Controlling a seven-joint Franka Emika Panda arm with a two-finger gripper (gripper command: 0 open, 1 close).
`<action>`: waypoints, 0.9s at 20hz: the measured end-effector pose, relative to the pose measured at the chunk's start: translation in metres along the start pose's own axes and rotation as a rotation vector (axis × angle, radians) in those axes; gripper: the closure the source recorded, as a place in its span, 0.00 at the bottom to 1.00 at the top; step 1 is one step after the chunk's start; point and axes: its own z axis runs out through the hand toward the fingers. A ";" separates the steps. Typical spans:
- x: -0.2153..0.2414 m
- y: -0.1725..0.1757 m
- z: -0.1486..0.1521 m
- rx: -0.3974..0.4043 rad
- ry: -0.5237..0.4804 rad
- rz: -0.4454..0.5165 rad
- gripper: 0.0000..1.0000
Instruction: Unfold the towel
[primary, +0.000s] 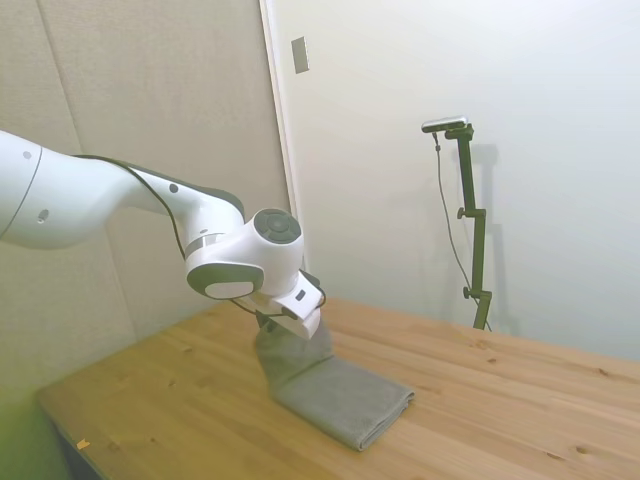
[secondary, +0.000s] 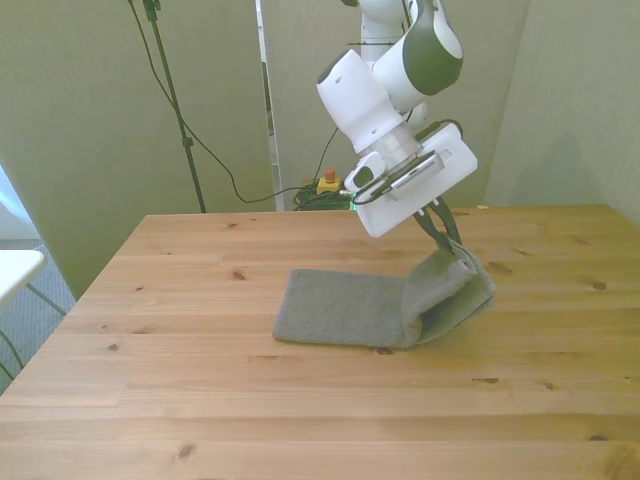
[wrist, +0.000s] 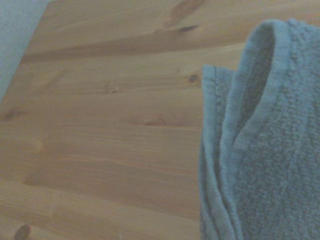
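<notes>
- Pale walls stand behind our wooden worktop (secondary: 200, 400), whose planks fill most of the front view.
- We see the towel (secondary: 345, 308) lying near the worktop's middle, its larger part flat.
- Toward the front view's right, one end of the towel rises off the wood in a curved flap.
- Our tool (secondary: 455, 242) is clenched on the upper edge of that lifted flap, grasping the towel.
- From the wrist view, we see the towel (wrist: 260, 150) hanging in soft folds with hemmed edges, above bare planks (wrist: 100, 125).
</notes>
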 end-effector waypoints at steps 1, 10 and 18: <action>-0.005 -0.002 0.007 -0.007 -0.003 -0.007 1.00; -0.032 -0.014 0.039 -0.046 -0.024 -0.065 0.00; -0.036 -0.024 0.030 -0.033 -0.012 -0.086 0.00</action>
